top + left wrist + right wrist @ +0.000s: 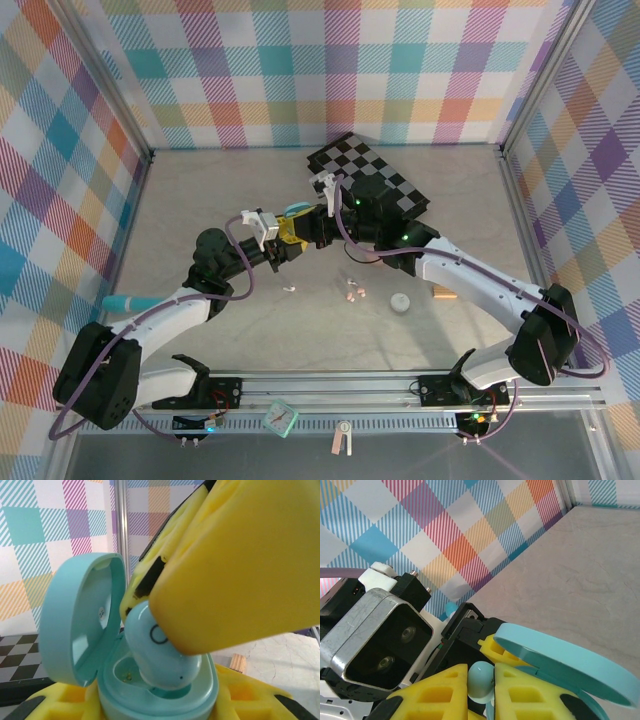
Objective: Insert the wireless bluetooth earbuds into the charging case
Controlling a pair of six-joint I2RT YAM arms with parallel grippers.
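Charging case (160,705), pale teal, held up over the middle of the table, lid swung open to the left in the left wrist view. Beneath it, beige tabletop (300,340) fenced by plaid walls (300,70). Black-and-white checkered board (385,185) lying near the back wall. Two arms bent inward, meeting just in front of that board. Left gripper (288,237) clamped on the base of the case, yellow fingers (50,705) on both sides of it. Right gripper (481,692) pinching a pale blue earbud (160,647), its yellow pads pressed close together around it. Earbud's lower end down inside the open base, just beside the lid; fully seated or not, cannot tell. On the tabletop to the right of the grippers and nearer the arm bases, a white oval case (400,303), well apart from them. Near that, a few tiny pink and white earbuds (352,291) lying loose.
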